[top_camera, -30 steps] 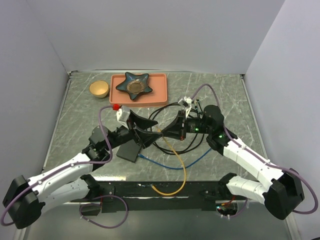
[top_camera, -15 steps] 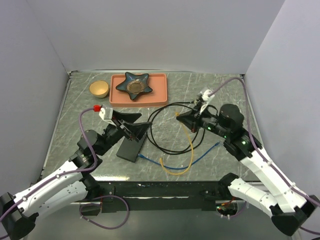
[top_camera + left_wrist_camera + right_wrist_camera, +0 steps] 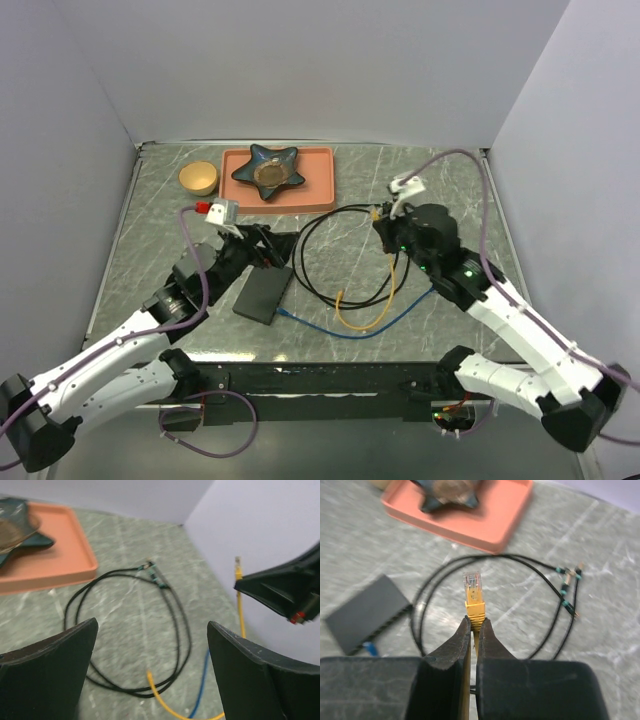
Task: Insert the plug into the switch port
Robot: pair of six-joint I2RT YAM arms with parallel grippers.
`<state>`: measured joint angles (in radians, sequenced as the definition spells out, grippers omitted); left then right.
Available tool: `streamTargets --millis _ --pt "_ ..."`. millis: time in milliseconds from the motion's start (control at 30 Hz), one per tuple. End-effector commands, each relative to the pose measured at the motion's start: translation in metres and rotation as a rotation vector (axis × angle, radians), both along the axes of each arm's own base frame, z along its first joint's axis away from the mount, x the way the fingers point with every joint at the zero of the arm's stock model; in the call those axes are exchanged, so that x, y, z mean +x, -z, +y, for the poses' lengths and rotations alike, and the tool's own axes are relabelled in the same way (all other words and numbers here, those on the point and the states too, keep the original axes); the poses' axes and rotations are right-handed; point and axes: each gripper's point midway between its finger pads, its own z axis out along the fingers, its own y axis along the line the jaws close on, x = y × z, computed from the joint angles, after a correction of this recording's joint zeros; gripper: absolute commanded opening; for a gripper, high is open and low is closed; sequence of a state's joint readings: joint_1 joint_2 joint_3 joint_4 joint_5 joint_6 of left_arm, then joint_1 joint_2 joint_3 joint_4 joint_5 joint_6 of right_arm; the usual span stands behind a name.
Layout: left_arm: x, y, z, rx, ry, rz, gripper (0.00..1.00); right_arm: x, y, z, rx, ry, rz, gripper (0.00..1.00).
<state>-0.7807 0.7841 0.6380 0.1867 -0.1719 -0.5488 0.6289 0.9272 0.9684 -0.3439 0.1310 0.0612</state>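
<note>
The switch port (image 3: 263, 295) is a flat black box lying on the table; it also shows in the right wrist view (image 3: 367, 615) at the left. My right gripper (image 3: 384, 224) is shut on the yellow plug (image 3: 474, 597) and holds it up in the air, right of the box and apart from it. The yellow cable (image 3: 372, 310) hangs down to the table. In the left wrist view the plug (image 3: 238, 565) sticks up from the right gripper (image 3: 280, 590). My left gripper (image 3: 270, 246) is open and empty, high above the table near the far end of the box; its fingers (image 3: 50, 665) stand wide apart.
An orange-pink tray (image 3: 318, 185) with a dark star-shaped dish (image 3: 273, 168) stands at the back, with a wooden bowl (image 3: 198, 178) to its left. A looped black cable (image 3: 330, 255) and a blue cable (image 3: 350, 333) lie between the arms; the blue end (image 3: 368, 647) sits at the box's near edge.
Both arms have drawn apart from the middle. The right gripper carried the yellow plug rightward and toward the back; the yellow cable trailed after it. The left gripper pulled back left, staying open.
</note>
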Motion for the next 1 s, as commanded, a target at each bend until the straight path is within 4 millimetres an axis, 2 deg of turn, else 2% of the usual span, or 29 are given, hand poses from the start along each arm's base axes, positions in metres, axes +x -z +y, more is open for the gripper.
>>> streamTargets --millis 0,67,133,200,267,300,367,400,467,500,567,667,767,800,833,900,933,967 --pt "0.020 0.014 0.019 0.085 -0.151 0.052 0.96 0.011 0.016 0.009 -0.149 0.060 -0.005 0.00" --pt "0.024 0.021 0.022 0.103 -0.165 0.069 0.96 0.015 0.033 0.018 -0.246 0.062 0.001 0.00" --pt "0.027 0.025 0.025 0.098 -0.158 0.080 0.96 0.013 0.047 0.036 -0.305 0.012 0.013 0.00" --pt "0.035 0.031 0.034 0.070 -0.172 0.094 0.97 0.008 0.056 0.053 -0.301 -0.059 0.028 0.00" --pt "0.036 0.043 0.031 0.061 -0.109 0.122 0.98 0.001 0.072 0.070 -0.292 -0.155 0.060 0.00" --pt "0.043 0.046 0.039 0.055 -0.122 0.130 0.98 -0.003 0.077 0.078 -0.280 -0.197 0.075 0.00" --pt "0.048 0.064 0.037 0.070 -0.083 0.176 0.99 -0.013 0.092 0.094 -0.262 -0.290 0.111 0.00" --pt "0.054 0.071 0.044 0.074 -0.095 0.201 0.99 -0.018 0.100 0.101 -0.263 -0.332 0.130 0.00" --pt "0.058 0.093 0.042 0.089 -0.060 0.260 0.99 -0.028 0.111 0.113 -0.269 -0.397 0.149 0.00" --pt "0.064 0.099 0.048 0.089 -0.073 0.274 0.99 -0.033 0.118 0.120 -0.269 -0.440 0.167 0.00" --pt "0.067 0.115 0.048 0.087 -0.046 0.315 0.99 -0.043 0.123 0.131 -0.279 -0.485 0.169 0.00" --pt "0.071 0.131 0.054 0.086 -0.043 0.352 0.99 -0.048 0.111 0.134 -0.251 -0.492 0.151 0.00" --pt "0.073 0.132 0.058 0.083 -0.050 0.348 0.99 -0.047 0.072 0.125 -0.176 -0.450 0.070 0.00" --pt "0.072 0.132 0.059 0.086 -0.048 0.349 0.99 -0.046 0.050 0.115 -0.147 -0.407 0.017 0.00" --pt "0.072 0.130 0.058 0.086 -0.048 0.342 0.99 -0.034 0.034 0.100 -0.141 -0.297 -0.023 0.00" --pt "0.072 0.129 0.061 0.087 -0.056 0.338 0.99 -0.028 0.006 0.072 -0.112 -0.175 -0.078 0.00" --pt "0.071 0.128 0.061 0.082 -0.057 0.334 0.99 -0.018 -0.009 0.050 -0.102 -0.044 -0.108 0.00" --pt "0.072 0.128 0.062 0.082 -0.059 0.330 0.99 -0.014 -0.016 0.037 -0.106 0.017 -0.122 0.00"
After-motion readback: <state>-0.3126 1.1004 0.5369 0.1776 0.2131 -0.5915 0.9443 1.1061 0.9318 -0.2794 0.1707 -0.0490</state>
